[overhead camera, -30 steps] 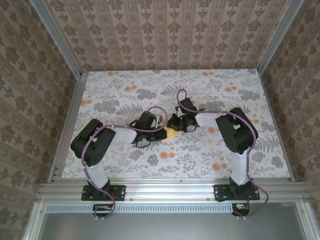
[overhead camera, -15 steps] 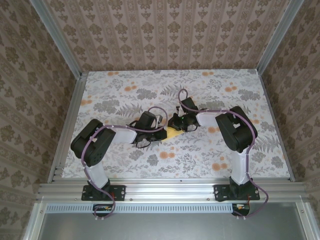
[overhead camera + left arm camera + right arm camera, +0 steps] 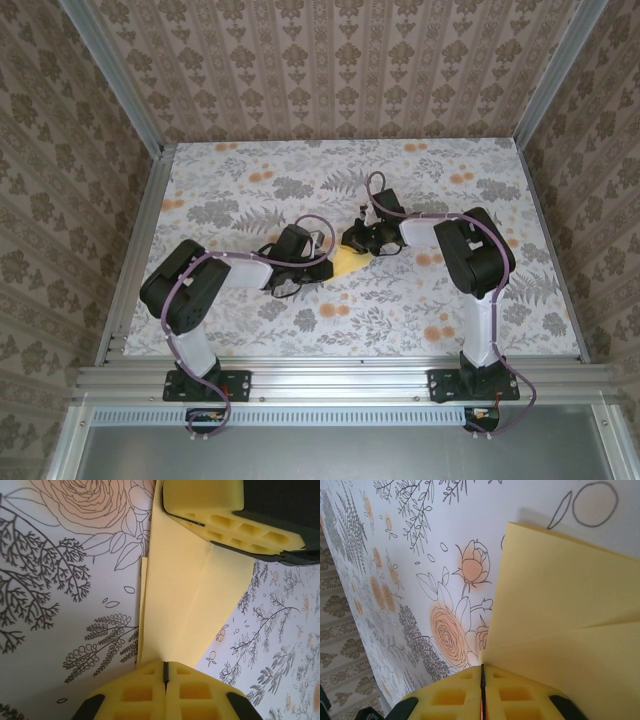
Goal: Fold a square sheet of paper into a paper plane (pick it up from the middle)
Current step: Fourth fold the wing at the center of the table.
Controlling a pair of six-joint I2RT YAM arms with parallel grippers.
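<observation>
The pale-yellow sheet of paper [image 3: 347, 262] lies partly folded on the flowered table, between the two grippers. In the left wrist view the paper [image 3: 190, 595] shows overlapping layers and a long crease. My left gripper [image 3: 165, 667] is shut, its tips resting on the paper's near end [image 3: 325, 268]. The right gripper's yellow fingers [image 3: 210, 510] sit on the far end. In the right wrist view my right gripper [image 3: 482, 672] is nearly shut, with a layer of the paper [image 3: 560, 595] rising into its jaw seam. From above, the right gripper [image 3: 355, 243] is at the paper's upper edge.
The table is covered by a white cloth [image 3: 420, 300] printed with grey leaves and orange flowers. Aluminium rails [image 3: 140, 240] and patterned walls [image 3: 330, 70] close in the left, right and far sides. Purple cables [image 3: 370, 190] loop over both arms.
The right arm has drawn its gripper slightly toward the far side, and a little more of the yellow paper shows between the grippers. The left gripper stays put.
</observation>
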